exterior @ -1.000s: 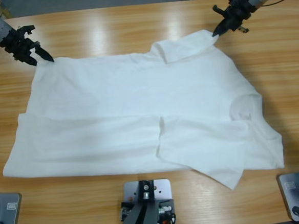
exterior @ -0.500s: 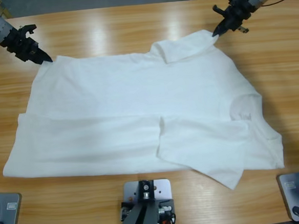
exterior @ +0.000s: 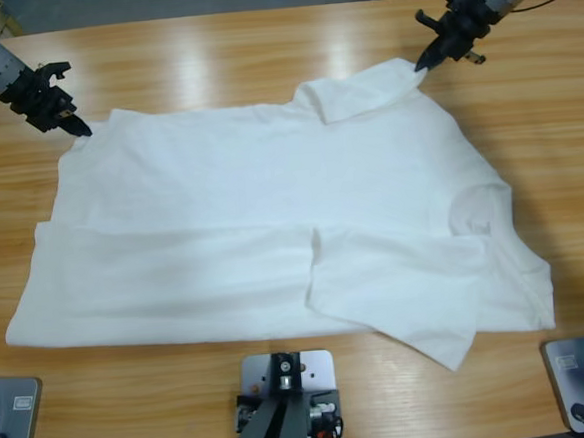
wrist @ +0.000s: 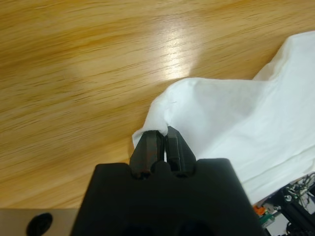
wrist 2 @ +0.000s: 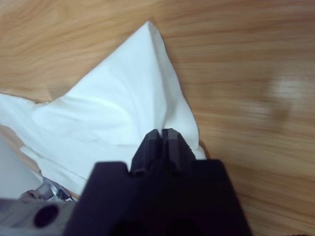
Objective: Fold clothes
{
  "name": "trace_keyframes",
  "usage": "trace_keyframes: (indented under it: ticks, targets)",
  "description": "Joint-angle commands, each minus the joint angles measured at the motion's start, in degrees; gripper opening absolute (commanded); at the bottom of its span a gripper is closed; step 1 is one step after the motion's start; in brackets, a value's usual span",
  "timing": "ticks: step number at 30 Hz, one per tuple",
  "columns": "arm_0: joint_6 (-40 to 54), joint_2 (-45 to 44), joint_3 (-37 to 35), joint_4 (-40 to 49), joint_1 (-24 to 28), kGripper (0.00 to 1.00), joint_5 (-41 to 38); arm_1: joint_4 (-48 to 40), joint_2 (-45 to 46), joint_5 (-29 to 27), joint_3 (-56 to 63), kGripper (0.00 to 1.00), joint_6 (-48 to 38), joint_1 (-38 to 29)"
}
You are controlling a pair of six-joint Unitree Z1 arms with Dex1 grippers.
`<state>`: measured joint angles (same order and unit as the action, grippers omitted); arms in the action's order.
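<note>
since a second ago my left gripper (exterior: 80, 130) has slid a little outward, toward the table's left edge, and the far-left corner of the shirt (exterior: 271, 210) has gone with it, so that the cloth there now runs in a slanted edge down from the jaws. my right gripper (exterior: 422, 66) has not shifted, and the rest of the shirt lies as it did.

both pairs of jaws are pressed together on cloth. in the left wrist view my left gripper (wrist: 164, 132) pinches a small bunched corner of the white shirt (wrist: 236, 118), which rises into a soft fold just past the tips. in the right wrist view my right gripper (wrist 2: 163, 132) is closed on the edge of a pointed flap of the shirt (wrist 2: 118, 108), which lies flat on the wood beyond it.

the shirt is spread across the middle of the wooden table (exterior: 260, 51). its near long edge is folded up over the body. one short sleeve lies on top near the front right. the other sleeve points toward the far right, where my right gripper holds its tip.
</note>
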<state>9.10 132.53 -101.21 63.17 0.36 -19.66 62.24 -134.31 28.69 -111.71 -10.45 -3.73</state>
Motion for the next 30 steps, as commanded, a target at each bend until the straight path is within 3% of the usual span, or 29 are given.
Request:
trace_keyframes:
  ticks: [1,5,13,19,30]
  targets:
    - [-1.0,-1.5,1.3,-1.8,1.7,0.000,-5.7,0.5,2.9,0.8,2.1,0.000,0.9,-0.2]
    - [-2.0,-3.2,1.9,-2.2,1.8,0.000,-7.9,0.5,5.8,2.8,3.5,0.000,0.6,-1.4]
    - [-0.4,-8.3,12.4,-2.3,6.9,0.000,-8.0,0.6,12.7,4.3,12.4,0.000,0.3,-3.7]
    - [0.0,-11.9,16.4,-3.1,7.8,0.000,-9.3,0.4,18.1,4.3,17.0,0.000,-0.4,-3.7]
    - [-0.8,-21.1,21.7,-3.1,7.5,0.000,-14.6,0.6,36.1,4.5,30.2,0.000,-5.2,-4.0]
